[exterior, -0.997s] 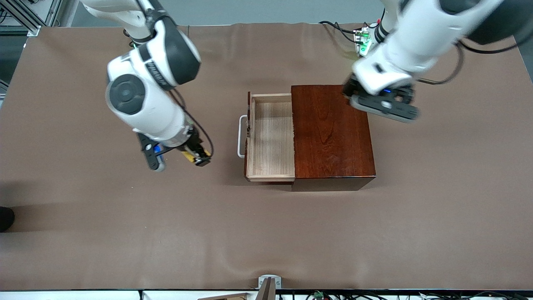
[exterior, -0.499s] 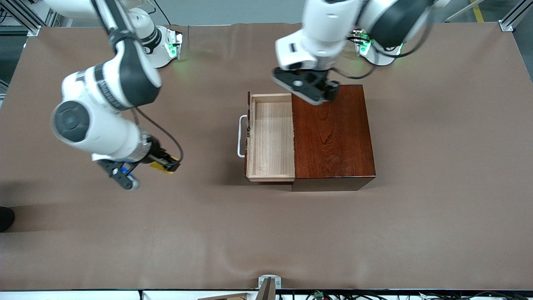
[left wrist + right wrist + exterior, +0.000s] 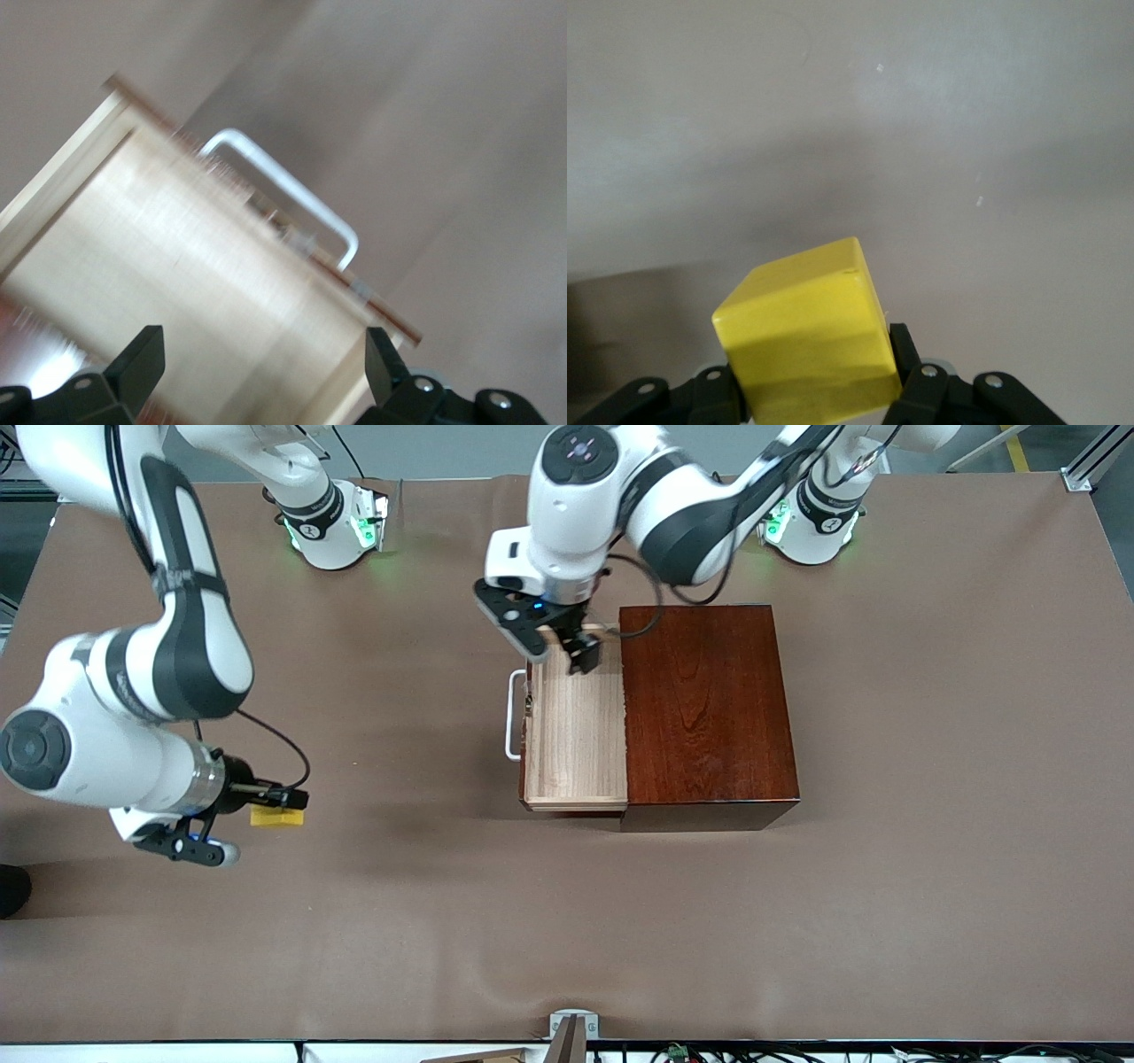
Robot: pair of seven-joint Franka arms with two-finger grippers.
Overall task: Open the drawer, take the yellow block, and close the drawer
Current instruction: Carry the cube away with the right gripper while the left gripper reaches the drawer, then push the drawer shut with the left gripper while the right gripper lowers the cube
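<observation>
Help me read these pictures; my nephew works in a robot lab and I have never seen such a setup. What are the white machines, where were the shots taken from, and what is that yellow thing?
The white machines are two robot arms bolted along one table edge. The wide picture comes from a high camera facing them; the two close-ups come from cameras on their wrists. On the brown table stands a dark wooden box with its drawer pulled open, showing a pale inside and a white handle. The right gripper, over bare table toward the right arm's end, is shut on the yellow block. The left gripper hangs open over the drawer; its wrist view shows the handle.
</observation>
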